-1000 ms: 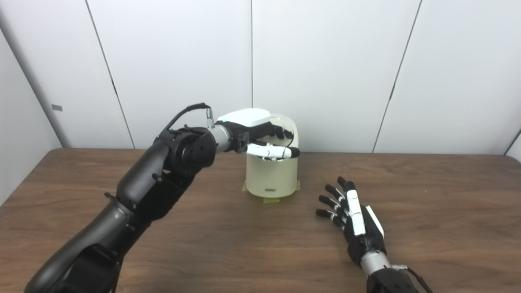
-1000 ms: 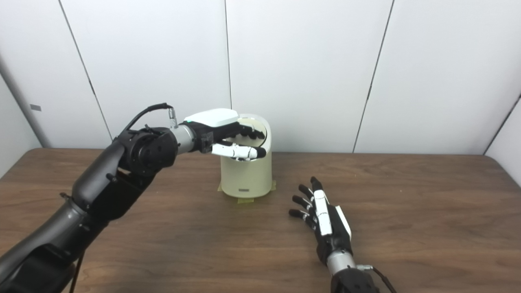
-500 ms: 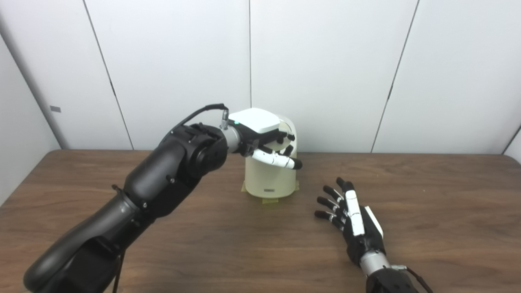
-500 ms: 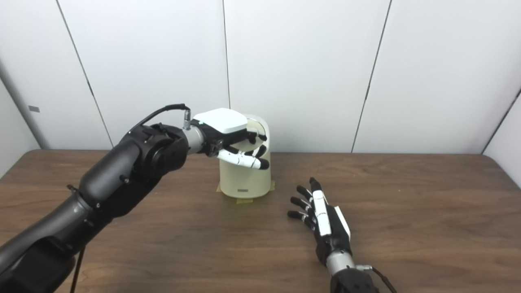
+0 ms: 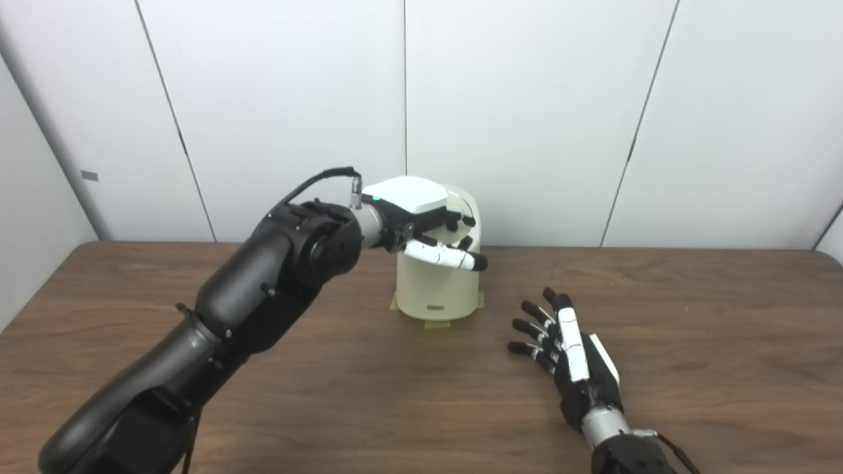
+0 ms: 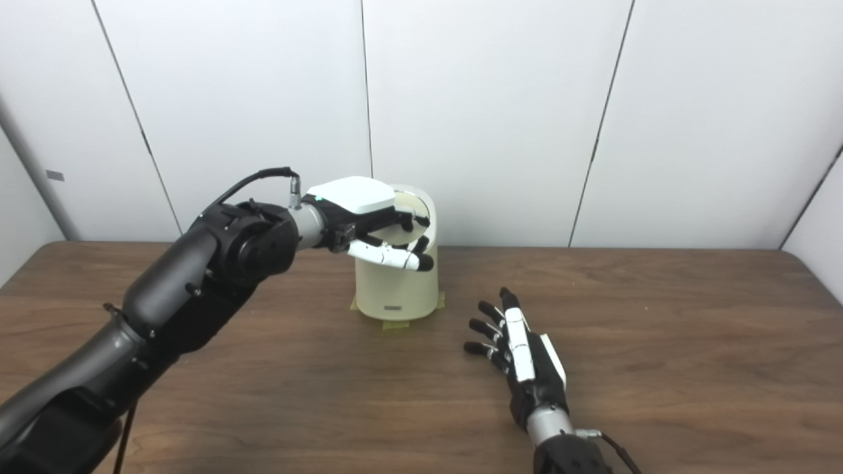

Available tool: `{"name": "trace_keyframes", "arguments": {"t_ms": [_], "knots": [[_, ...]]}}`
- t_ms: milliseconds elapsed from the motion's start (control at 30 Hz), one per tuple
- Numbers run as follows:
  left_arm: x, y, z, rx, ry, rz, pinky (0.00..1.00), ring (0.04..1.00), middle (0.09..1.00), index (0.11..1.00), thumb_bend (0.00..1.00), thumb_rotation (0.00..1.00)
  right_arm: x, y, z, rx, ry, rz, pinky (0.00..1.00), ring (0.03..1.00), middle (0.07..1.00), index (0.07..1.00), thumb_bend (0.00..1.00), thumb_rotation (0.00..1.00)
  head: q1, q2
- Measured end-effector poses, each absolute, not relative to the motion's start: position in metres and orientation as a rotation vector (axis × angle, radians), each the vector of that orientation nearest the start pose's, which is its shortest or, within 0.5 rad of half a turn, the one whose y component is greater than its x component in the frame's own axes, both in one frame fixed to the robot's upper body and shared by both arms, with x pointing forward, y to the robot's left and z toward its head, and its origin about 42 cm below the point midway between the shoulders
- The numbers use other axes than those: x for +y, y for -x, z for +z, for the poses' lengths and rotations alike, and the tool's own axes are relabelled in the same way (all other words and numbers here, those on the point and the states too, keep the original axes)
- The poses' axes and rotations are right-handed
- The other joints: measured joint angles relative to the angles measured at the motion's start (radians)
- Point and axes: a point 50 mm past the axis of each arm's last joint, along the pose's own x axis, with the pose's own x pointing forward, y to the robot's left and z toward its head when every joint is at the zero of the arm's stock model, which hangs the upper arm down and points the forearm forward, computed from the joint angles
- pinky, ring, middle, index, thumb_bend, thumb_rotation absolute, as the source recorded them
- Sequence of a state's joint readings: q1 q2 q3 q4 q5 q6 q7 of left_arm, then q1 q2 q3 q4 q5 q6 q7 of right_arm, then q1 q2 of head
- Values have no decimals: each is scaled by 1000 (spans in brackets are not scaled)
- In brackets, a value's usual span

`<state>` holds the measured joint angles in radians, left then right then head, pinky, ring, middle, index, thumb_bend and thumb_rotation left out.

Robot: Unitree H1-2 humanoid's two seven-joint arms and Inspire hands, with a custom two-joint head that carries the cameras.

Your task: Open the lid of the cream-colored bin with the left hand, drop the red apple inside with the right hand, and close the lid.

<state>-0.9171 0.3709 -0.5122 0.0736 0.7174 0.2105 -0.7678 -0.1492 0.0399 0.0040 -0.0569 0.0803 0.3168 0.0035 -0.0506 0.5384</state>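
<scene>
So the left hand [image 5: 421,214] is curled over the bin [image 5: 438,283] lid [image 5: 466,209], bin right under it; right hand [image 5: 570,352] is held open, empty, off beside it.

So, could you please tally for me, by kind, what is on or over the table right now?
Cream-colored bin: 1
Robot hands: 2, the left robot hand at the bin's lid, the right robot hand open above the table
Red apples in view: 0
Total: 3

Cream bin [image 5: 438,289] on yellowish tape [image 5: 436,322]. Dark wood-grain desk [image 5: 329,368], pale grey wall [image 5: 527,99]. Black-and-white hands: left hand [image 5: 425,220], right hand [image 5: 573,359].
</scene>
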Motion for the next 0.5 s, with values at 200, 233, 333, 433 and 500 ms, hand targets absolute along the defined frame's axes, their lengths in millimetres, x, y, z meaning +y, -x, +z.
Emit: {"name": "trace_keyframes", "arguments": {"t_ms": [200,233,333,433,500], "knots": [[150,-464,356,-186,-1224,-708,879,908,883,898,601,1000,-183,-328,134,119,-103,74,677,827,896,1000,566,1000,0,0],[155,-466,361,-196,-1184,-695,913,922,895,915,563,1000,-183,-328,134,120,-103,74,675,826,899,1000,582,1000,0,0],[174,-469,378,-242,-1009,-633,900,914,904,940,522,1000,-183,-328,134,120,-105,74,677,827,899,1000,587,1000,2,0],[185,-471,386,-247,-801,-608,890,900,905,938,533,1000,-183,-328,133,121,-105,74,687,833,899,1000,577,1000,0,2],[188,-469,382,-251,-660,-590,888,892,896,921,528,1000,-183,-328,134,121,-104,75,693,840,902,1000,579,1000,-2,5]]}}
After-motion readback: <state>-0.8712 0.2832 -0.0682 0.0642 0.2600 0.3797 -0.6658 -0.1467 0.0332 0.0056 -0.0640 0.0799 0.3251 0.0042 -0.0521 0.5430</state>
